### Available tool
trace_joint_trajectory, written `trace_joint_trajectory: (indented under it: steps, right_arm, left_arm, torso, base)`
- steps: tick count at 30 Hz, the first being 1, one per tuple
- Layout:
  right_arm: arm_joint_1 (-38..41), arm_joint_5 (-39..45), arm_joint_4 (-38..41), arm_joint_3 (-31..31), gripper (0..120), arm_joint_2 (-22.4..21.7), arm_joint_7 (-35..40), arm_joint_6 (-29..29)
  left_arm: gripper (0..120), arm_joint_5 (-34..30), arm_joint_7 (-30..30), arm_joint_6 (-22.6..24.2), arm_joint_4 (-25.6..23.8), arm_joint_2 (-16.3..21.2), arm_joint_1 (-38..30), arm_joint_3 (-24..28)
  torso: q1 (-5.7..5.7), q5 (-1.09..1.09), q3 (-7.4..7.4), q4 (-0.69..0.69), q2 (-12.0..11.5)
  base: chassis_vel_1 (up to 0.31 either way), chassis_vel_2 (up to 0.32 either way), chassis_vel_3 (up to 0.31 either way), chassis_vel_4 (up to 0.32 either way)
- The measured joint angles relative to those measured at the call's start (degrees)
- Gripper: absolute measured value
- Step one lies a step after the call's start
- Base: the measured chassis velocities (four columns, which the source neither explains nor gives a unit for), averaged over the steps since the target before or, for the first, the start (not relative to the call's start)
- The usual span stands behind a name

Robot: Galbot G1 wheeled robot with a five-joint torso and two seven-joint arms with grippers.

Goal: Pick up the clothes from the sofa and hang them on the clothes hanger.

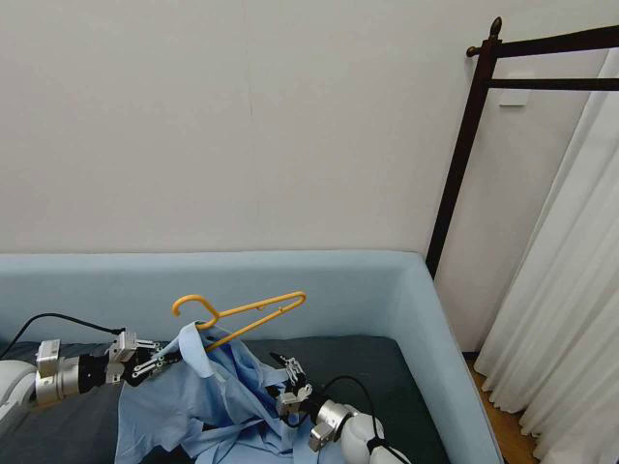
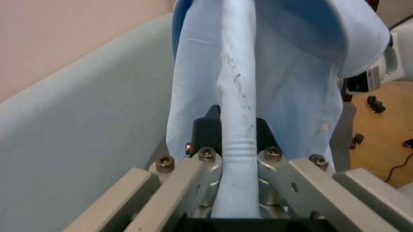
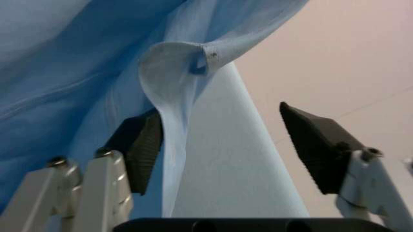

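Observation:
A light blue shirt point(image 1: 218, 396) hangs in a heap over the dark sofa seat point(image 1: 387, 362), with a yellow hanger point(image 1: 247, 311) poking out of its collar. My left gripper point(image 1: 162, 364) reaches in from the left and is shut on the shirt's upper edge. In the left wrist view a fold of the shirt point(image 2: 235, 96) is pinched between the fingers point(image 2: 205, 129). My right gripper point(image 1: 288, 379) stands open just right of the shirt. In the right wrist view a strip of shirt cloth point(image 3: 169, 121) drapes against one pad point(image 3: 143, 145), and the other pad point(image 3: 316, 145) is far from it.
The sofa's pale blue back point(image 1: 290, 280) and right arm point(image 1: 455, 358) wall in the seat. A dark wooden clothes rack point(image 1: 472, 126) stands past the sofa's right end, against the wall. White curtains point(image 1: 571, 290) hang at the far right.

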Motion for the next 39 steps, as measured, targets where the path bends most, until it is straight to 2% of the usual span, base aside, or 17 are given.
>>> trace_joint_trajectory:
  steps: [2,3,4,5,6,9,10,13,19,25,32,36,39]
  right_arm:
    - [-0.2,1.6,0.4,-0.6,65,-0.3,0.4,-0.4]
    - [-0.4,4.6,1.0,-2.0,58,-0.9,0.9,-1.2]
    - [-0.5,5.3,1.1,-2.3,58,-1.0,1.0,-1.3]
    - [-0.9,10.1,1.9,-4.2,49,-1.6,1.1,-1.9]
    - [-0.9,10.1,1.9,-4.2,49,-1.6,1.1,-1.9]
    - [-1.3,19.2,3.1,-7.4,36,-2.6,0.9,-2.8]
    - [-1.3,19.2,3.1,-7.4,36,-2.6,0.9,-2.8]
    - [-1.7,28.2,4.7,-10.4,21,-3.2,0.8,-4.7]
    - [-2.6,32.7,7.4,-10.6,1,-3.9,2.8,-6.8]
    - [-4.4,33.7,11.6,-9.3,0,-5.0,7.9,-8.9]
    - [-6.2,34.6,14.5,-7.8,0,-6.1,9.8,-9.6]
    - [-6.5,38.6,16.1,-7.4,0,-6.5,9.2,-11.1]
    - [-5.3,44.8,17.9,-6.0,0,-6.7,7.7,-13.2]
  left_arm:
    - [2,0.0,0.0,0.0,0.0,0.0,0.0,-0.1]
    - [2,0.0,0.1,0.0,0.0,0.0,0.1,-0.2]
    - [2,0.0,0.1,0.0,0.0,0.0,0.1,-0.2]
    - [2,0.0,0.1,-0.1,0.0,0.0,0.3,-0.3]
    - [2,0.0,0.1,-0.1,0.0,0.0,0.3,-0.3]
    - [2,0.0,0.1,-0.1,-0.4,0.1,0.6,-0.6]
    - [2,0.0,0.1,-0.1,-0.4,0.1,0.6,-0.6]
    - [2,0.1,0.1,-0.2,-0.7,0.2,1.1,-1.0]
    - [2,0.3,0.3,-1.0,0.1,0.5,1.3,-1.5]
    - [2,1.5,0.9,-2.4,3.0,-0.1,1.0,-1.6]
    - [2,1.1,1.0,-3.1,3.9,-0.9,0.6,-1.3]
    - [2,-1.6,1.2,-3.8,4.1,-1.1,0.4,-1.0]
    - [2,-3.6,2.2,-4.6,4.3,-1.3,-0.1,-0.5]
  torso:
    - [0.00,0.00,0.00,0.00,0.0]
    - [0.00,0.00,0.00,0.00,0.0]
    - [0.00,0.00,0.00,0.00,0.0]
    - [0.00,0.00,0.00,0.00,0.0]
    - [0.00,0.00,0.00,0.00,0.0]
    - [0.00,0.00,0.00,0.00,0.0]
    - [0.00,0.00,0.00,0.00,0.0]
    - [0.00,0.00,0.00,0.00,0.0]
    - [0.00,0.01,0.00,0.01,0.0]
    - [0.00,0.00,0.00,0.01,0.0]
    - [0.00,0.00,0.00,0.00,0.0]
    - [0.00,0.01,0.00,0.00,0.0]
    - [0.00,0.01,0.00,0.00,0.0]
  base:
    - [0.000,0.000,0.000,0.000]
    - [0.000,0.000,0.000,0.000]
    - [0.000,0.000,0.000,0.000]
    - [0.000,0.000,0.000,0.000]
    - [0.000,0.000,0.000,0.000]
    - [0.000,0.000,0.000,0.000]
    - [0.000,0.000,0.000,0.000]
    - [0.000,0.000,0.000,0.000]
    - [0.000,0.000,0.000,0.000]
    - [0.000,0.000,0.000,0.000]
    - [0.000,0.000,0.000,0.000]
    - [0.000,0.000,0.000,0.000]
    - [0.000,0.000,0.000,0.000]
